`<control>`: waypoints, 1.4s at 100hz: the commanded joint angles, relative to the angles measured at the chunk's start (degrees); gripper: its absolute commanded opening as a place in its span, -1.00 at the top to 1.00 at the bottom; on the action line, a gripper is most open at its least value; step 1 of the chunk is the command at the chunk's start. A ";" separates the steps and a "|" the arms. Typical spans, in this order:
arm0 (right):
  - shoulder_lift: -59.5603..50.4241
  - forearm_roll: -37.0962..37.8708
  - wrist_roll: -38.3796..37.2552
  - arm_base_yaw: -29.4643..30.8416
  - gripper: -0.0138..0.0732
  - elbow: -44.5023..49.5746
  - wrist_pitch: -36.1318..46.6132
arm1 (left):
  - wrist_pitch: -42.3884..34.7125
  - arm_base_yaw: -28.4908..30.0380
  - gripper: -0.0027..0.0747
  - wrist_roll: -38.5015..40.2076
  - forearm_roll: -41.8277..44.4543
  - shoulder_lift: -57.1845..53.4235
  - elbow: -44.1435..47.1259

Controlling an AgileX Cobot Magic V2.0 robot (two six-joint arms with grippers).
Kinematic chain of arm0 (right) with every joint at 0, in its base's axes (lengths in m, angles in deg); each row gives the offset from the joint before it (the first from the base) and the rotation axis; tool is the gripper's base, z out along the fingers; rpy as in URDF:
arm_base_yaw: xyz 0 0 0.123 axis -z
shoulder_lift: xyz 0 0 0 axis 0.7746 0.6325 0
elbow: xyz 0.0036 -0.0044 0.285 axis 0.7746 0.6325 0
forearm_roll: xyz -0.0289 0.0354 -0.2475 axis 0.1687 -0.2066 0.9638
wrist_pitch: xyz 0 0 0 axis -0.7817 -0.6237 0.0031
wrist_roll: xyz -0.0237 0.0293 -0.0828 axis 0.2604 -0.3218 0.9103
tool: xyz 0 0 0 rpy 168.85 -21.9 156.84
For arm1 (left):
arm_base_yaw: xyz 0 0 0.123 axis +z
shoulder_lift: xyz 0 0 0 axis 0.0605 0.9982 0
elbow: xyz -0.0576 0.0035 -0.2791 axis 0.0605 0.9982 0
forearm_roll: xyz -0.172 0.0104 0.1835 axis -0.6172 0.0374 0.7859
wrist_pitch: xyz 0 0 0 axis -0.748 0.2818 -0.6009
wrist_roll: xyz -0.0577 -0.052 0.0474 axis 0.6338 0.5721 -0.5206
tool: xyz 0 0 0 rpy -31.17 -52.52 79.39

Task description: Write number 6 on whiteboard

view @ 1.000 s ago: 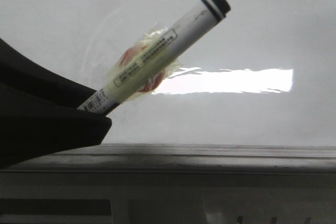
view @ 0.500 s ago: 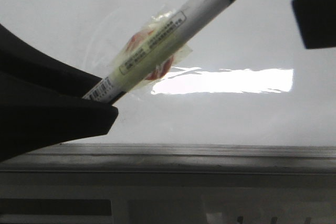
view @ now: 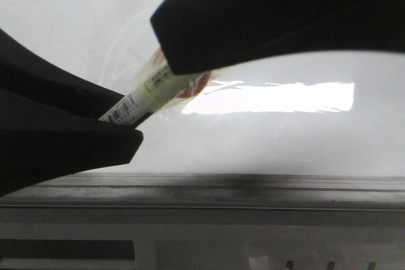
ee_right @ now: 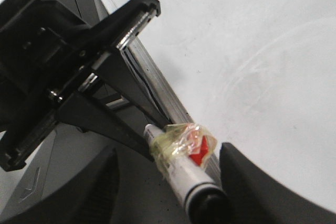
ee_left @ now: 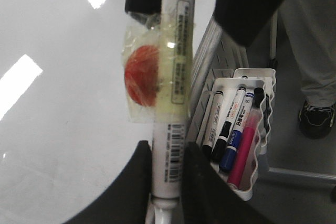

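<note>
My left gripper (view: 130, 132) is shut on the barcoded end of a white marker (view: 150, 86) that has yellowish tape and a red patch round its middle. The marker slants up over the whiteboard (view: 285, 147). In the left wrist view the marker (ee_left: 176, 77) stands between the left gripper's (ee_left: 168, 148) shut jaws. My right gripper (ee_right: 167, 151) is open, its fingers on either side of the marker's black cap end (ee_right: 202, 203), with gaps on both sides. In the front view the right gripper (view: 171, 39) hides the cap. No number 6 shows on the board.
A grey metal rail (view: 253, 184) runs along the board's near edge. A white tray (ee_left: 239, 179) holding several markers hangs beside the board. A person's leg and shoe (ee_left: 315, 119) stand past it. Faint erased arc smudges (ee_right: 247, 72) mark the board.
The right gripper came in from the upper right and now sits over the marker's cap end. The left gripper first rose a little with the marker, then held still.
</note>
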 commanded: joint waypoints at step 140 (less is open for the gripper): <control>7.65 -7.93 0.42 12.73 0.83 -15.13 -1.82 | 3.59 20.39 -0.02 0.10 -17.26 -25.99 -1.78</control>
